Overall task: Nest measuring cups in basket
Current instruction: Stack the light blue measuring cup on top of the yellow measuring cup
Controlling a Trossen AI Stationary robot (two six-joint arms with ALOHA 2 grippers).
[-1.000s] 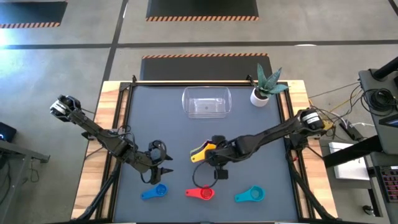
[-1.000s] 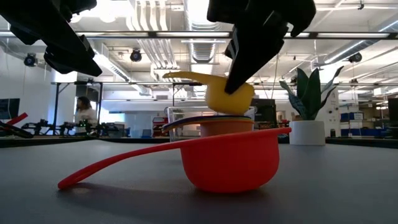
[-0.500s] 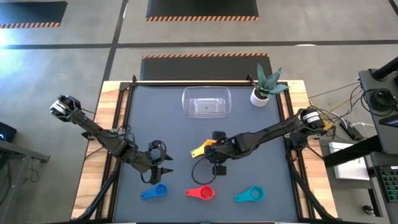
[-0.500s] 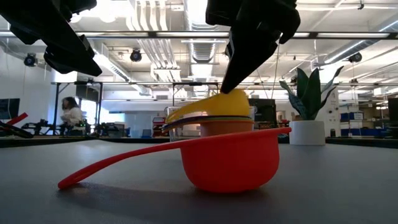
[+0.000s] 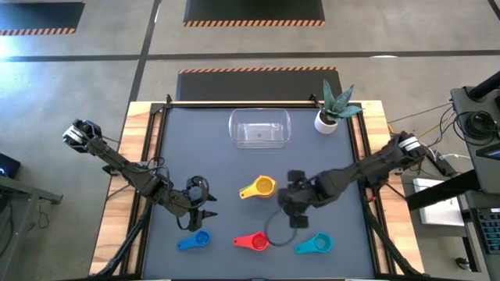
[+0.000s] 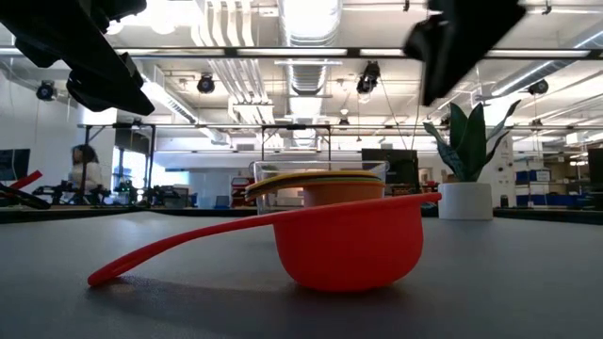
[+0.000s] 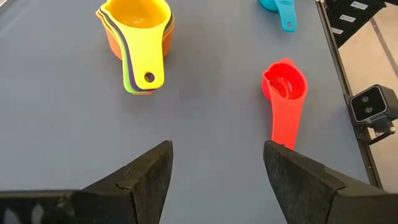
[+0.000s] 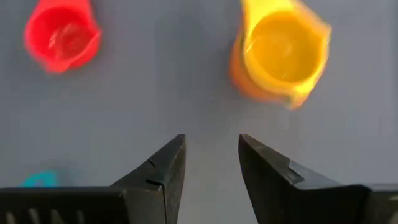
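A nested stack of measuring cups, yellow on top [image 5: 263,187] [image 7: 138,25] [image 8: 283,53], stands on its base mid-table, with orange, green and purple rims below it. The red cup [image 5: 254,243] [image 6: 349,247], blue cup [image 5: 195,240] and teal cup [image 5: 314,244] lie singly near the front edge. The clear basket [image 5: 259,129] sits at the far middle. My right gripper [image 5: 293,207] [image 8: 211,149] hovers open, right of the stack, holding nothing. My left gripper [image 5: 199,207] [image 7: 214,152] waits open at the near left.
A white plant pot [image 5: 326,119] stands at the far right beside the basket. There is bare dark mat between the stack and the basket. In the low view the red cup stands in front of the stack [image 6: 320,184].
My right gripper has let go of the yellow cup and gone up and toward the table's right and near edges. The yellow cup hung tilted over the stack. It has dropped in and now sits level, nested on top.
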